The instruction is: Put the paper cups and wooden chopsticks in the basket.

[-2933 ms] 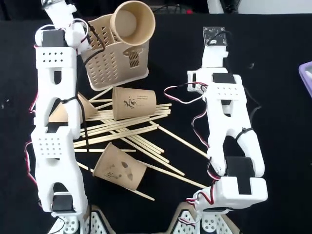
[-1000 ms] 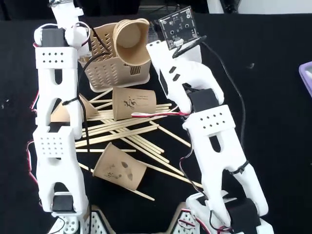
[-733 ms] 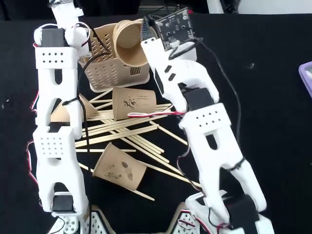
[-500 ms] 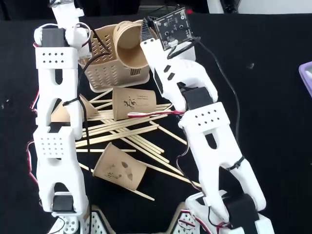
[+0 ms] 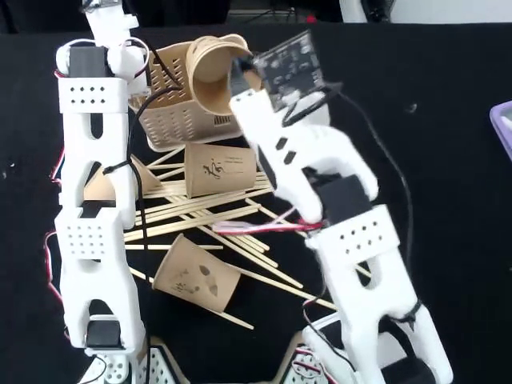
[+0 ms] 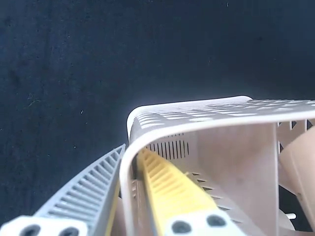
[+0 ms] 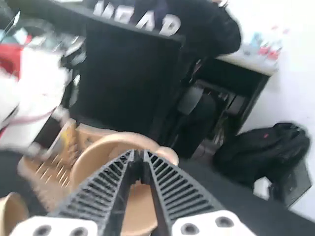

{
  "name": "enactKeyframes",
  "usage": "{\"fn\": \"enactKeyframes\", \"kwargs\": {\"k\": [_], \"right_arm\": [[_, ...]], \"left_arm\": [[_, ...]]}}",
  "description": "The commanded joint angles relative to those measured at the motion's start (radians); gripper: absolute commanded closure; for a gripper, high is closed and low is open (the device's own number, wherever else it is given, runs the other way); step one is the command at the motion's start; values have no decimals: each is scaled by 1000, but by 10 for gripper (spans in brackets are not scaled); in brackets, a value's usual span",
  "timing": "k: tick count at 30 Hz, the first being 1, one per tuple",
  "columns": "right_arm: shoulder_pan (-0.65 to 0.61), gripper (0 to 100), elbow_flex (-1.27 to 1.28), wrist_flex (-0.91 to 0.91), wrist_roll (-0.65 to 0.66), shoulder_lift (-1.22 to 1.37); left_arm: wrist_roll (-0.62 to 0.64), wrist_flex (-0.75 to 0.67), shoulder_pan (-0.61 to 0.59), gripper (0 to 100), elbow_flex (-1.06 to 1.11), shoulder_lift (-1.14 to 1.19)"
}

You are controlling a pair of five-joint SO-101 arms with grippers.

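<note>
Loose cups (image 5: 196,276) and chopsticks (image 5: 200,212) lie on the table; beyond, left gripper (image 6: 131,148) clamps the basket (image 5: 180,120) wall; right gripper (image 7: 139,153) is shut, empty, at the tilted cup's opening at the basket mouth; step judged: seating it; next: lower, open.

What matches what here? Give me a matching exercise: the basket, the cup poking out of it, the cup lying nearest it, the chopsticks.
1 basket
2 tilted cup
3 cup nearest the basket
4 chopsticks

A spread over the black table
B lying sideways on chopsticks
C wall between the left fingers
D in the basket's mouth, shut right fingers at its opening

Pairs: 1-C, 2-D, 3-B, 4-A
</note>
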Motion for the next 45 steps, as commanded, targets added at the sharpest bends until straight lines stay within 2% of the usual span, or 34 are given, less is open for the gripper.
{"fn": "enactKeyframes", "kwargs": {"k": [1,10,16,28,32,37,40,43,45], "right_arm": [[-20,987,47,-38,11,-30],[-15,987,133,-391,11,114],[3,987,51,-477,3,202],[9,987,-21,-473,3,199],[72,972,-19,-292,11,136],[218,873,4,-81,-5,101],[259,861,41,-157,-91,174],[299,861,24,-316,-236,269],[304,861,-30,-339,-328,320]], "left_arm": [[5,26,24,970,5,-3],[5,61,41,970,4,-12],[5,63,62,970,10,-12],[5,63,59,970,5,-5],[5,60,59,970,10,-3],[9,60,61,970,10,-3],[11,57,64,970,10,-3],[6,60,64,970,8,-3],[6,60,64,970,10,-3]]}}
